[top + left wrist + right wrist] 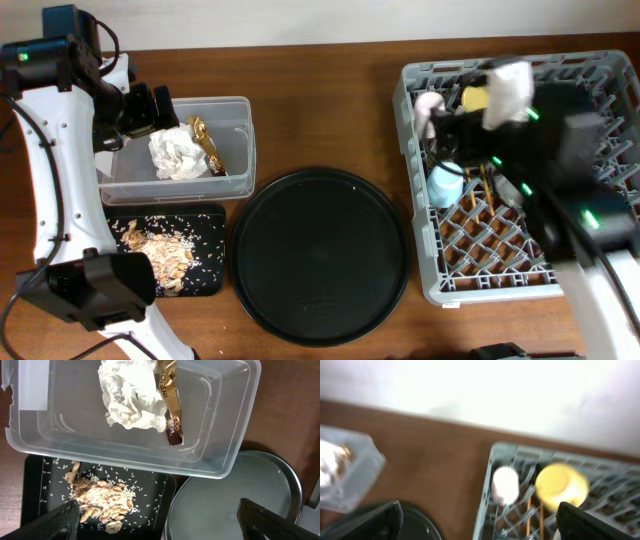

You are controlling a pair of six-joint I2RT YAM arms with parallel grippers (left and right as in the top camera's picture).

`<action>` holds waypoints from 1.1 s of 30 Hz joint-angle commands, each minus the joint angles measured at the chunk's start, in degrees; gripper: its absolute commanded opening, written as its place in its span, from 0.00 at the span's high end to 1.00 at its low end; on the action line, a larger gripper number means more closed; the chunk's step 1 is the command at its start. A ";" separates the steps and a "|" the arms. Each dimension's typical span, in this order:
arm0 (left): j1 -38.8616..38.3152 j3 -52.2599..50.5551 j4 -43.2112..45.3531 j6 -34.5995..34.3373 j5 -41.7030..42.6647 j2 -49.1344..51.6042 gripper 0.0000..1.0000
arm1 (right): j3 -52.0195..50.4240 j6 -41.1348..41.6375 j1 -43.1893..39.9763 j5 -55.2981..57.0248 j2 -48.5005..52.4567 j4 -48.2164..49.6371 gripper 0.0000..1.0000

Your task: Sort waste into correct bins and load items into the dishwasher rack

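Upper left of the overhead view, the left gripper hangs at the upper left corner of the tub. Its fingers are spread wide with nothing between them. In the tub lie the tissue and, touching its right side, the wrapper. Just below the tub, the black tray holds the scraps — nuts and rice grains, heaped toward its left half. The round tray sits in the middle of the frame, beside both bins.

At the right stands the rack, with the right arm lying across it, blurred. In the wrist view the right gripper has its fingers wide apart and holds nothing. The pink cup is in the rack's upper left corner, with the bowl just right of it. The blue cup is lower along the left side. Two thin sticks — the chopsticks, too blurred to tell how they lie — show between cup and bowl.
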 commanded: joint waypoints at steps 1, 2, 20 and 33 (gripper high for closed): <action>0.13 0.37 -0.09 -0.35 -0.22 -0.02 0.01 | 0.83 0.50 -0.11 -0.33 -12.26 0.07 0.01; 0.13 0.37 -0.09 -0.35 -0.20 -0.04 0.01 | 0.83 0.50 -0.11 -0.33 -15.93 0.07 0.01; 0.13 0.37 -0.09 -0.35 -0.22 -0.02 0.01 | -68.63 4.17 -6.51 -0.31 -64.00 41.46 0.01; 0.13 0.37 -0.09 -0.35 -0.22 -0.02 0.01 | -76.81 3.50 -6.56 0.11 -63.91 34.18 0.01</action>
